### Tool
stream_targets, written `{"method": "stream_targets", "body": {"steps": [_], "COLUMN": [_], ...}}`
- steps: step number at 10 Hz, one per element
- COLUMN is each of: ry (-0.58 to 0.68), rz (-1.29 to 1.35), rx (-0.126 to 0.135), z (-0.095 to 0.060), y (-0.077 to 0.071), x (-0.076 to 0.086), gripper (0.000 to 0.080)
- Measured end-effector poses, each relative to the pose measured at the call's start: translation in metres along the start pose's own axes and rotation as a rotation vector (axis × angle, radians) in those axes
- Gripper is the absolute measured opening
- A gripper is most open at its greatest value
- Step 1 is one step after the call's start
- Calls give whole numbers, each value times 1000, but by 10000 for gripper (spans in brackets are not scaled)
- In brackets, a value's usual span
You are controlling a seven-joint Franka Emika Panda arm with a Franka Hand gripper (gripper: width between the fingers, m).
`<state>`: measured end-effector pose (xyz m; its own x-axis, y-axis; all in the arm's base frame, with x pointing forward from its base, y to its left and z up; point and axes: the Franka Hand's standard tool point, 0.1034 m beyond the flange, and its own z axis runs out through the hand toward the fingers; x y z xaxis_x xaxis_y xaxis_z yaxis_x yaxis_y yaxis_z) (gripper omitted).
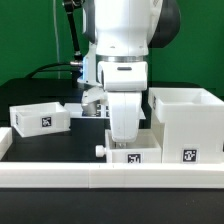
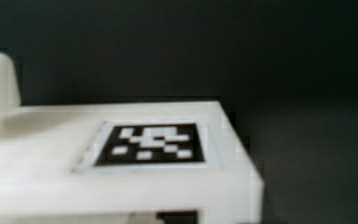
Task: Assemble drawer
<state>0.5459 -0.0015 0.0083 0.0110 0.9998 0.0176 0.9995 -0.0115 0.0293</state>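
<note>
At 6 o'clock in the exterior view, a knobbed tray [image 1: 140, 157] is met by the gripper [image 1: 122, 140], clamped or apart cannot be told, beside the case [image 1: 185, 120] at 3 o'clock, where a tray carried askew could be jammed.

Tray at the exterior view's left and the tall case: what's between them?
In the exterior view, the second knobbed tray lies between the left-side tray and the tall case, with the gripper right over it.
</note>
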Motion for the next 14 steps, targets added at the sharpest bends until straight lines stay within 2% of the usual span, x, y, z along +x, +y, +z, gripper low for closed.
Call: {"method": "stream_targets", "body": {"steps": [1,5,7,14], "ry": [2,2,3,-3], "rz": [1,4,-19,-14], "rx": [-9,-9,-33,-27], "z": [0,0,0,-1], "y": [0,0,1,1], "x": [0,-1,1,-5], "gripper": [41,41,41,41]}}
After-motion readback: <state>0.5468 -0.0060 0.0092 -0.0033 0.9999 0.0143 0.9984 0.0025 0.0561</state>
